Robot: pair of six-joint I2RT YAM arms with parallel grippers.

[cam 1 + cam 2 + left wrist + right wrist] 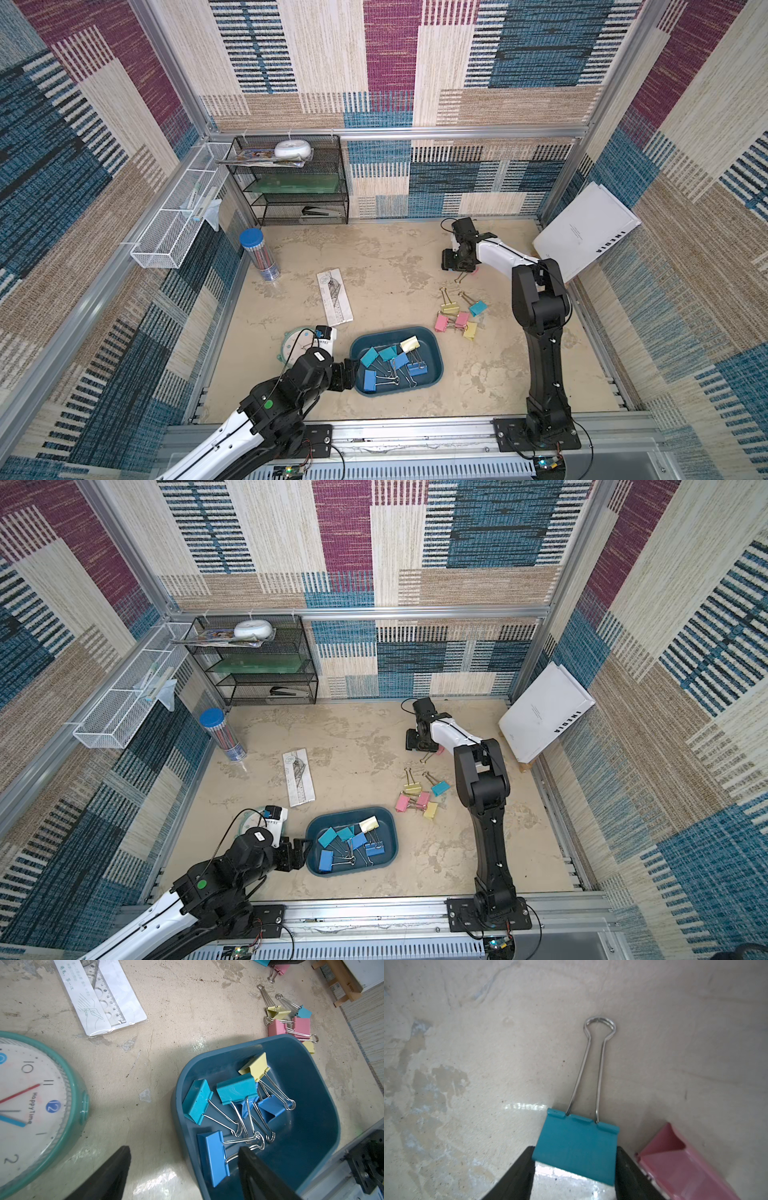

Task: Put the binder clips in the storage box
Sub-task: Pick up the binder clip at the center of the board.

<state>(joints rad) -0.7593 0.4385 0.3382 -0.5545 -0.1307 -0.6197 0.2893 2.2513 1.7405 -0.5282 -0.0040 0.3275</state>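
Shallow dark teal-blue plastic storage box (434, 353) sits on the beige bench (386, 257), lower centre in both top views.

Contents: six pastel metal binder clips (236, 1088) lie inside. One is yellow, two are teal and three are blue, with their wire handles tangled together.

Outside the box: a loose cluster (459, 320) of five clips lies on the bench, up and to the right of the box and apart from it. It holds two pink, two yellow and one teal.

The right arm (536, 316) reaches to the upper right of centre. In the right wrist view the right jaws are closing on the body of a teal binder clip (577, 1142), with a black finger (519, 1172) at each side. Its wire handle (591, 1064) sticks out ahead. Cannot tell whether it is lifted off the bench. A pink clip (675, 1163) lies just beside it.

The left arm (299, 382) is at lower left. The left jaws are spread wide and empty, straddling the box's left wall: one finger is over the bench, the other over the box interior.

Nearby: a round teal-rimmed clock (79, 1095) lies left of the box, and a ruler in a clear sleeve (334, 297) lies above it.
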